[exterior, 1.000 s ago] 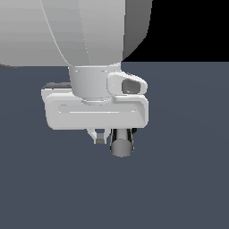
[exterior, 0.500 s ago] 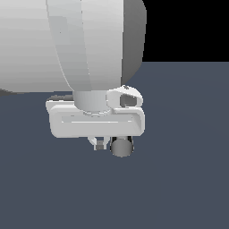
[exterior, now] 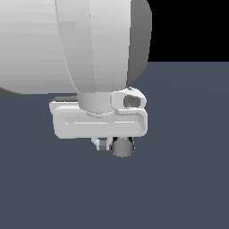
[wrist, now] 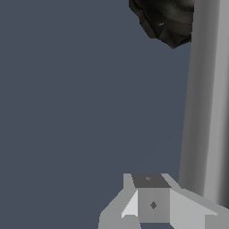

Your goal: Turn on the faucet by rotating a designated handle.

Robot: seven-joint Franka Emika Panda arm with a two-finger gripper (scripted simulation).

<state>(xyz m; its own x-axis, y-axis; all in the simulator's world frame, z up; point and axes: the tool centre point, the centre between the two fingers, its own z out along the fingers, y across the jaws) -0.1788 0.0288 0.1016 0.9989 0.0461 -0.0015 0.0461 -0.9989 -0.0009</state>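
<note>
Tool point(exterior: 109, 144) beside handle point(wrist: 206, 103) — touching.

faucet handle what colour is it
Shiny silver-grey handle, clearest in the wrist view.

The gripper point(exterior: 103, 144) and the arm above it are white with grey shading. Just beside its fingertips, the handle point(wrist: 205, 103) is shiny silver-grey, and the faucet point(wrist: 166, 20) base is ribbed black against a flat slate-blue floor point(wrist: 67, 103).

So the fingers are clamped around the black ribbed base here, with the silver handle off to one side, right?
Not quite. The wrist view shows the black ribbed base well apart from the fingers, ungripped. The silver handle does run beside the two fingers visible.
</note>
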